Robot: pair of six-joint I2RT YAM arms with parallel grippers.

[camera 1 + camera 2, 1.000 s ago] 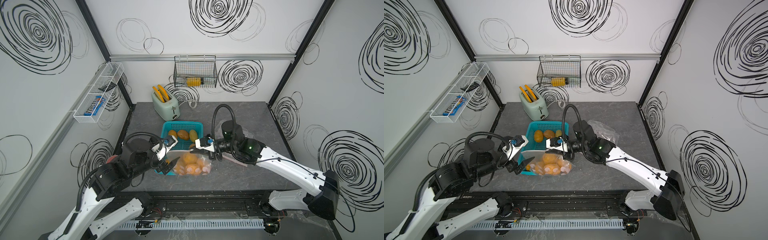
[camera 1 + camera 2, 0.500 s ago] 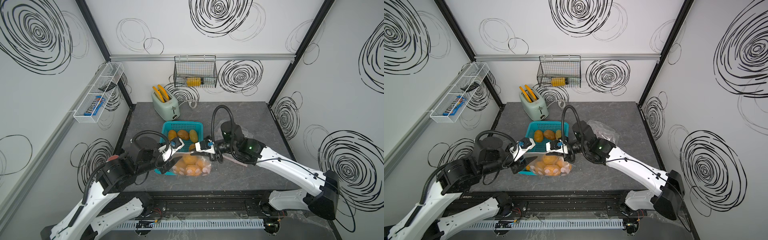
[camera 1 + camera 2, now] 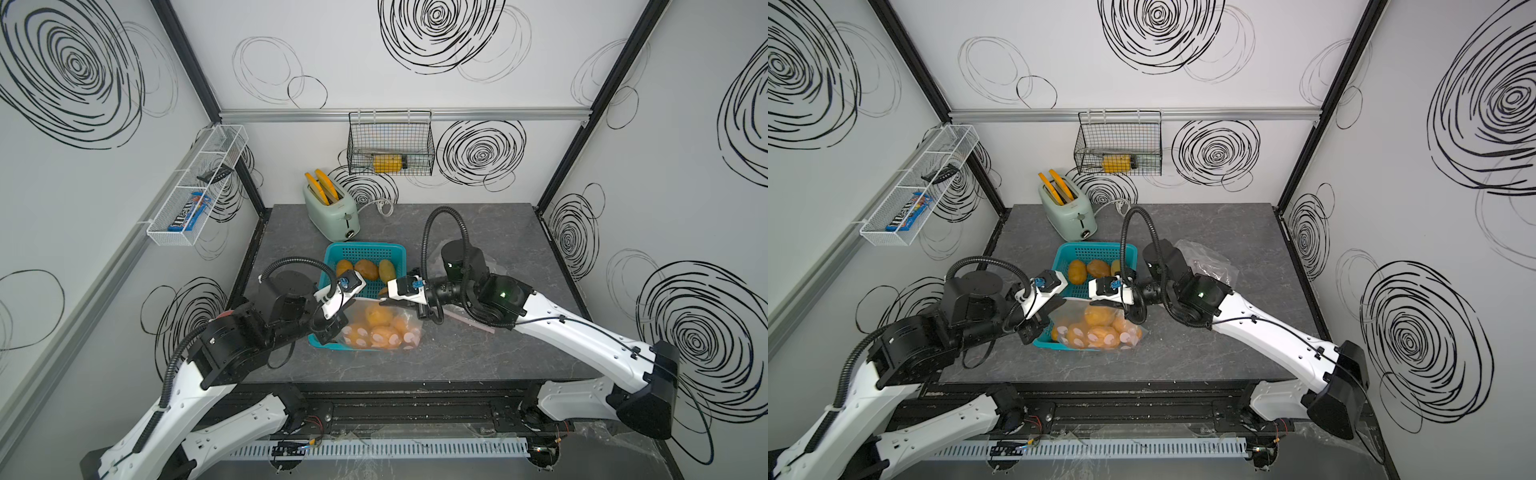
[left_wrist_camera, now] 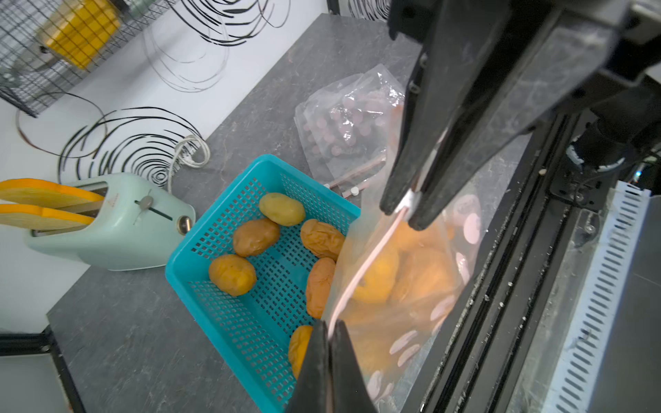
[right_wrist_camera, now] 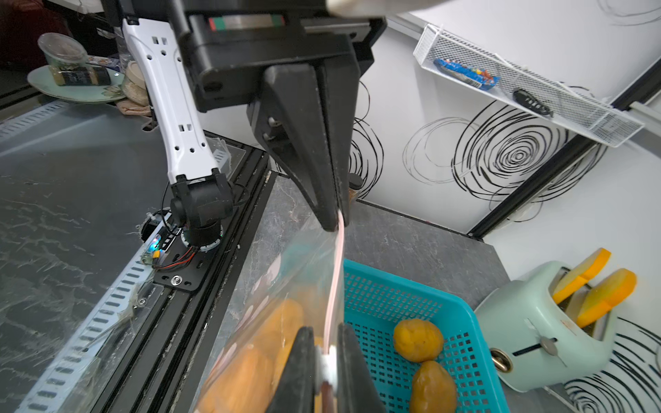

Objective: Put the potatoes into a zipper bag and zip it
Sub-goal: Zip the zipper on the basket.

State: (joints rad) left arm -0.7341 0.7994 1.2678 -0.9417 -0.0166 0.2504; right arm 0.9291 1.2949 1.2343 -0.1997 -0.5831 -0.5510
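Observation:
A clear zipper bag [image 3: 380,332] [image 3: 1100,336] holding several orange-brown potatoes [image 3: 377,318] hangs from my grippers above the front of a teal basket [image 3: 332,253]. More potatoes [image 3: 365,269] [image 4: 255,236] lie in the basket. My left gripper [image 3: 334,326] [image 4: 331,329] is shut on the left end of the bag's pink zip strip [image 4: 372,261]. My right gripper [image 3: 384,300] [image 5: 327,343] is shut on the white slider [image 5: 327,361] at the right end. The strip [image 5: 336,279] runs straight between the two grippers.
A mint toaster [image 3: 332,208] with orange toast slices stands behind the basket. Spare empty bags [image 3: 1208,262] [image 4: 350,125] lie behind my right arm. A black wire basket [image 3: 390,145] hangs on the back wall, a white wire shelf [image 3: 195,187] on the left wall.
My left gripper has shut on the zip strip at the bag's left end. The right gripper has held still on the slider.

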